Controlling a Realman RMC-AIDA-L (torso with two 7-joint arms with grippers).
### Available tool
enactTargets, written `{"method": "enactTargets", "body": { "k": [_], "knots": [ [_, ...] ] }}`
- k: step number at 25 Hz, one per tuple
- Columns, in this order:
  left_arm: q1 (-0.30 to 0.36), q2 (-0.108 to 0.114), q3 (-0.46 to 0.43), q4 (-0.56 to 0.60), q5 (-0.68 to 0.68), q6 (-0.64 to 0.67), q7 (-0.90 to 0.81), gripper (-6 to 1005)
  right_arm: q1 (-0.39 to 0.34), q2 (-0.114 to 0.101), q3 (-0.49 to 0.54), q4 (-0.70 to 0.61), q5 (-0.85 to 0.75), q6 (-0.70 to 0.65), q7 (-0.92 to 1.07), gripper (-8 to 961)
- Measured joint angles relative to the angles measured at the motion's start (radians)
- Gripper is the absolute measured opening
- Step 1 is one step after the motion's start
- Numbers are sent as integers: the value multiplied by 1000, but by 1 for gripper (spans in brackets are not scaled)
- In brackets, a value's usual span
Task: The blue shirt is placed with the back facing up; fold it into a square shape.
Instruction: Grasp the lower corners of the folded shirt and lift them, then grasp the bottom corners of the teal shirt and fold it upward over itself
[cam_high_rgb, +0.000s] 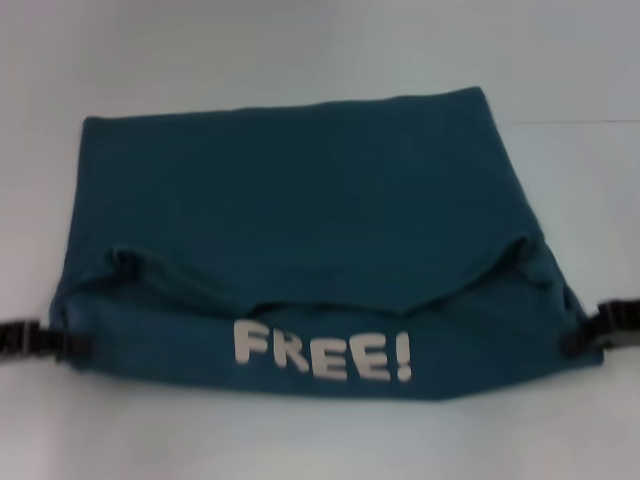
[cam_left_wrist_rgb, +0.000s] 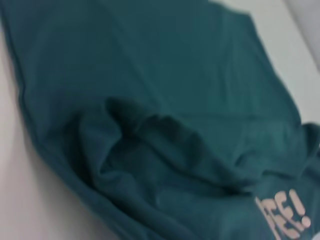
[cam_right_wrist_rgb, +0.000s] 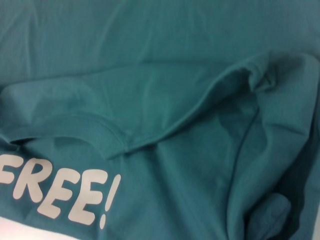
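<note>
Two claws sit at the near corners of the blue shirt (cam_high_rgb: 300, 230) in the head view. The left claw (cam_high_rgb: 68, 345) is at about 8 o'clock from the cloth's middle, its dark tip touching the shirt's near-left corner; the right claw (cam_high_rgb: 580, 338) is at about 4 o'clock, its tip against the near-right corner. I cannot tell whether either claw is closed on the cloth or merely beside it, since the fingers are not clear in any view.

Outward from them, the shirt lies spread on the pale desk (cam_high_rgb: 560, 70), partly folded: a front band along the near edge shows the white print "FREE!" (cam_high_rgb: 322, 356), and above it a curved, rumpled hem runs from one bunched fold at 9 o'clock to another at 3 o'clock. Beyond that the cloth is smooth up to a straight far edge at 12 o'clock. Both wrist views show wrinkled teal cloth and part of the lettering.
</note>
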Motion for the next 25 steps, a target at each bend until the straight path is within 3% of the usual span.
{"method": "enactTargets", "body": {
  "k": [5,15,23,25],
  "knots": [
    [35,-9,-3,26,78,115,4,56,-40,0,23,0,-1,-153,-13,86],
    [55,-15,-12,48,128,191,19,56,-117,15,66,-22,0,-249,-19,90],
    [-30,1,-96,30,125,157,10,56,-83,24,224,-14,16,-205,-124,93],
    [-70,18,-140,-4,124,135,-13,56,-62,23,265,-13,35,-185,-121,94]
  ]
}}
